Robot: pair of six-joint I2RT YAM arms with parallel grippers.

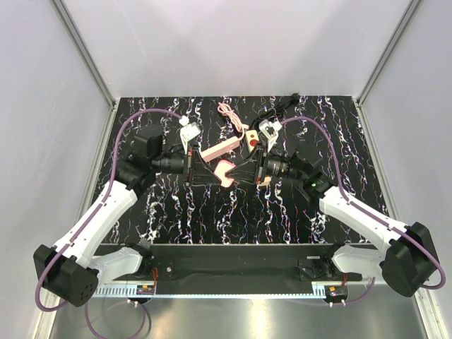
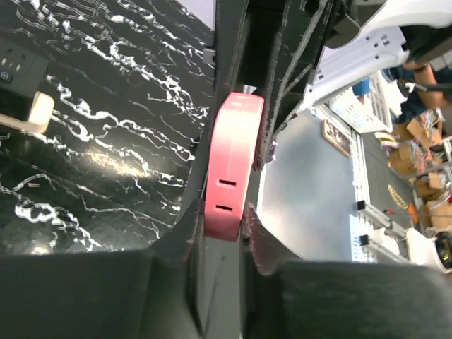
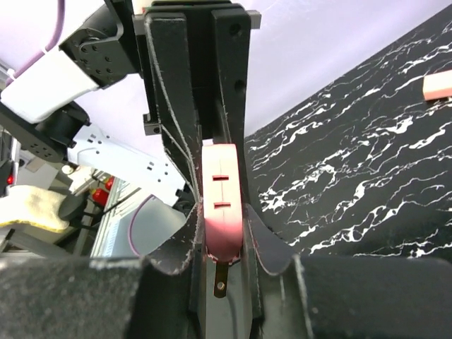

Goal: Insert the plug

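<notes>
We look down on a black table (image 1: pixel 212 205) with white marbling, where two robot arms meet nose to nose at the middle. Between them is a pink plug (image 1: pixel 226 173), and both arms have hold of it.

The left gripper (image 1: pixel 210 171) reaches in from the left. In its wrist view its fingers (image 2: pixel 185 233) are closed tight against the two flat sides of the plug (image 2: pixel 233 169), and we see two small slots on the narrow face turned to the camera.

The right gripper (image 1: pixel 240 172) reaches in from the right. Its fingers (image 3: pixel 258 240) are likewise pressed shut on the same plug (image 3: pixel 222 205), and a metal prong (image 3: pixel 220 279) sticks out of the end of the plug closest to that camera.

Just beyond the plug, on its far side, a pink power strip (image 1: pixel 220 148) lies at a slant on the table, with a red switch (image 1: pixel 252 139) on a separate cream strip to its right. The plug is not seated in it. A pink cord (image 1: pixel 228 111) curls away from the strip toward the far edge, and a black cable (image 1: pixel 282 104) lies to its right.
</notes>
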